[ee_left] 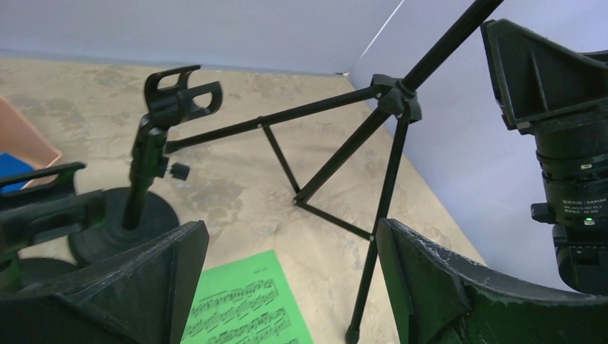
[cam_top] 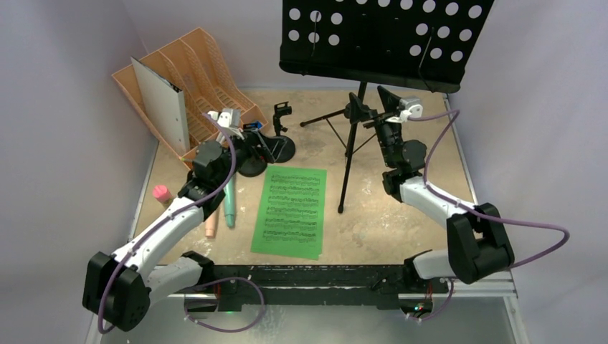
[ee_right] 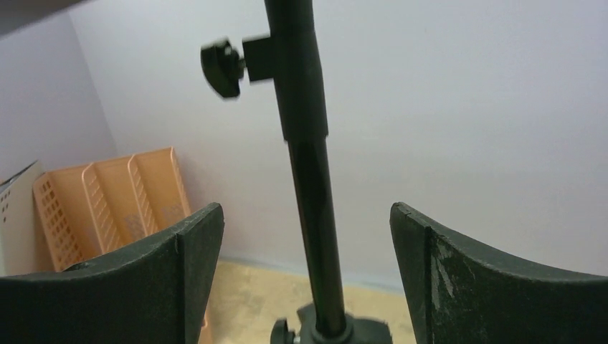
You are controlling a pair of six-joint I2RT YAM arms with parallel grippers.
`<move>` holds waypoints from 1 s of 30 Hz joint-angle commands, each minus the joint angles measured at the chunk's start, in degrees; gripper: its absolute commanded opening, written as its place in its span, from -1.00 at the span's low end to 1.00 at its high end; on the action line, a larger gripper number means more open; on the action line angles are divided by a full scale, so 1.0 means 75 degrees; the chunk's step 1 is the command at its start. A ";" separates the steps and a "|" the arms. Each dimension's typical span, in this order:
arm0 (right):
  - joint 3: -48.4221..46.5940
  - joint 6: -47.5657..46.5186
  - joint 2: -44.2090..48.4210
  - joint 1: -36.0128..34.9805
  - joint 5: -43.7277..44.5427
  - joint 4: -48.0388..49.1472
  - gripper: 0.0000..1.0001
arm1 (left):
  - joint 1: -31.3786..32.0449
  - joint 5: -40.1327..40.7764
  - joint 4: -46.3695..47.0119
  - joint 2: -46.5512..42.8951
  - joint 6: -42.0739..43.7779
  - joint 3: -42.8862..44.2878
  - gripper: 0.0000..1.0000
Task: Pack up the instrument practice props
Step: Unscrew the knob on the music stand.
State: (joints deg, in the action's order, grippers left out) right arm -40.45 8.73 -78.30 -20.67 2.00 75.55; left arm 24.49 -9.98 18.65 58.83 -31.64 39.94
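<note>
In the overhead view, the black tripod (cam_top: 349,154) stands at the far middle of the worktop (cam_top: 401,236), its perforated music desk (cam_top: 380,36) high at the top. The right tool (cam_top: 369,107) is open with its fingers on either side of the tripod's pole, just under the desk. The green sheet-music page (cam_top: 289,212) lies flat in the middle. To its left lie the teal toy microphone (cam_top: 229,209) and the pink toy microphone (cam_top: 210,226), partly hidden by the left arm. Two round-based clip poles (cam_top: 282,147) stand side by side beyond the page. The left tool (cam_top: 252,142) is among them, with the orange file rack (cam_top: 193,64) and grey binder (cam_top: 161,100) at the far left.

In the left wrist view, the left tool (ee_left: 290,229) is spread wide with nothing between its fingers (ee_left: 150,279). One clip pole (ee_left: 147,168) stands upright at the left, the second clip (ee_left: 39,193) is at the frame's left edge, and the tripod's legs (ee_left: 383,179) spread ahead.

In the right wrist view, the right tool (ee_right: 305,211) is open around the tripod pole (ee_right: 312,193), with a gap on each side. A clamp knob (ee_right: 222,68) sticks out to the left higher up.
</note>
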 commanded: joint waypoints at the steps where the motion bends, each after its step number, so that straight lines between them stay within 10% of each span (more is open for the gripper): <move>1: -0.0563 -0.0332 -0.0260 0.0100 0.0075 0.0671 0.72 | 0.0347 0.0234 0.1885 0.0432 -0.0215 -0.0008 0.85; 9: -0.0941 -0.0344 -0.1090 0.0152 -0.0225 0.0754 0.46 | 0.1571 0.1098 0.3320 0.1483 0.0833 -0.0146 0.85; 30: -0.0847 -0.1100 -0.0307 0.0242 -0.0278 -0.0929 -0.98 | 0.2177 -0.0220 0.6483 0.3912 0.3483 0.0343 0.85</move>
State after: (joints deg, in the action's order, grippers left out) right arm -46.26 2.20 -85.10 -19.59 -1.02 68.51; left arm 40.47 -6.17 56.84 85.52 -13.34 40.51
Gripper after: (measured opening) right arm 0.264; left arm 0.923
